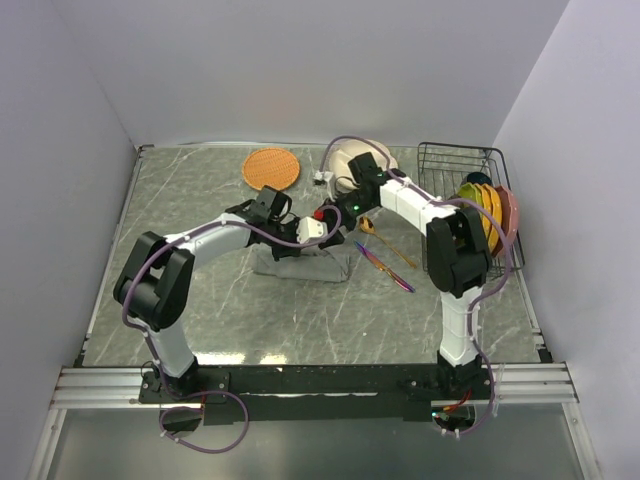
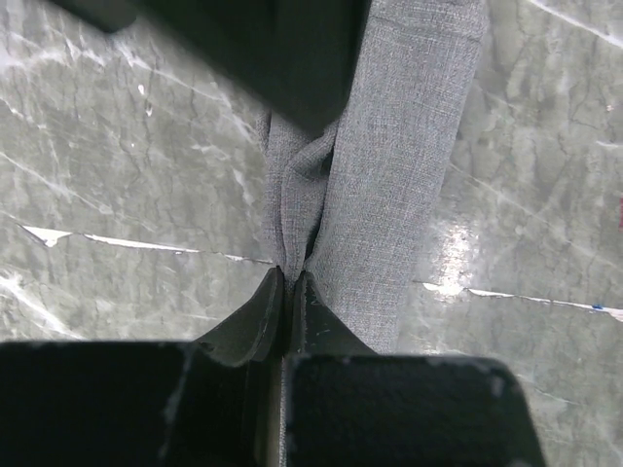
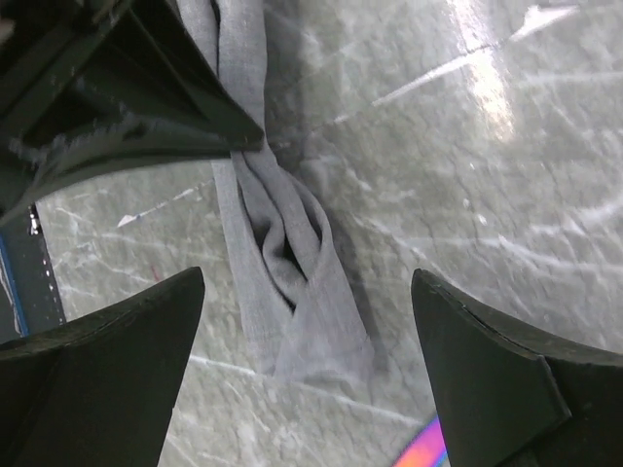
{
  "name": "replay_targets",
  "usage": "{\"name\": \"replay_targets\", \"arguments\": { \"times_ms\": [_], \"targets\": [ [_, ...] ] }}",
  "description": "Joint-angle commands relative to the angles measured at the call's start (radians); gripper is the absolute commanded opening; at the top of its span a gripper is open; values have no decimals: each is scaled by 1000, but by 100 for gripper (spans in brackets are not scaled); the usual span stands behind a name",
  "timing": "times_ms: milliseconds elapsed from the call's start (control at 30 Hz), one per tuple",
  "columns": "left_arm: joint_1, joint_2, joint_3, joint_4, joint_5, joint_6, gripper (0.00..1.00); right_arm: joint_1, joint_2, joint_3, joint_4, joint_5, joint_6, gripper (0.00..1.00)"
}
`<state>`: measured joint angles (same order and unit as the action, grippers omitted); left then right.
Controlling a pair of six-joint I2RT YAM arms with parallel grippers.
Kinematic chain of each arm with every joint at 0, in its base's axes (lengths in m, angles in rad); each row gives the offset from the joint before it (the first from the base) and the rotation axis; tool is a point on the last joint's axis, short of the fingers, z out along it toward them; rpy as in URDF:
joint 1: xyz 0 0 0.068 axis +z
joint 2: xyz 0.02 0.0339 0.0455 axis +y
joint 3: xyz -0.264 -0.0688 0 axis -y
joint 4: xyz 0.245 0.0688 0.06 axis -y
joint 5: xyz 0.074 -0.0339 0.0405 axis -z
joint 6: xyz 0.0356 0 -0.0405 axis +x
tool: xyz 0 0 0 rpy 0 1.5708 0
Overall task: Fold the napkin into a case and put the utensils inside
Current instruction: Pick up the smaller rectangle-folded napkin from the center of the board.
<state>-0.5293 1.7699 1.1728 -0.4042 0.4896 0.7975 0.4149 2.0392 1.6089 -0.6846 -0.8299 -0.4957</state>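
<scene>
Open table (image 1: 210, 330) lies near and left of the napkin (image 1: 300, 268). Right of it the knife (image 1: 385, 267) and spoon (image 1: 392, 247) lie in the way; a rack (image 1: 440, 160) fills the far right, and the left arm (image 1: 215, 238) and right arm (image 1: 410, 205) meet over the napkin.

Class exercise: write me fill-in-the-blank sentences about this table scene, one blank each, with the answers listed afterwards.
1. The left gripper is ____ on the napkin.
2. The right gripper hovers over the napkin with its jaws ____.
3. The spoon and knife lie on the ____, outside the napkin.
4. The plates stand in the wire ____.
Missing words: shut; open; table; rack.
</scene>
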Motion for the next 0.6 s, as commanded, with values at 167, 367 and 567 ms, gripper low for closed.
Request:
{"name": "replay_targets", "arguments": {
  "times_ms": [167, 367, 567],
  "targets": [
    [-12, -69, -12, 65, 41, 45, 1, 27, 35, 43, 29, -107, 51, 92],
    [-12, -93, -50, 99, 49, 57, 1, 2, -5, -26, 10, -132, -33, 92],
    [-12, -105, -58, 111, 58, 80, 1, 2, 67, 57, -12, -106, -17, 93]
  ]
}}
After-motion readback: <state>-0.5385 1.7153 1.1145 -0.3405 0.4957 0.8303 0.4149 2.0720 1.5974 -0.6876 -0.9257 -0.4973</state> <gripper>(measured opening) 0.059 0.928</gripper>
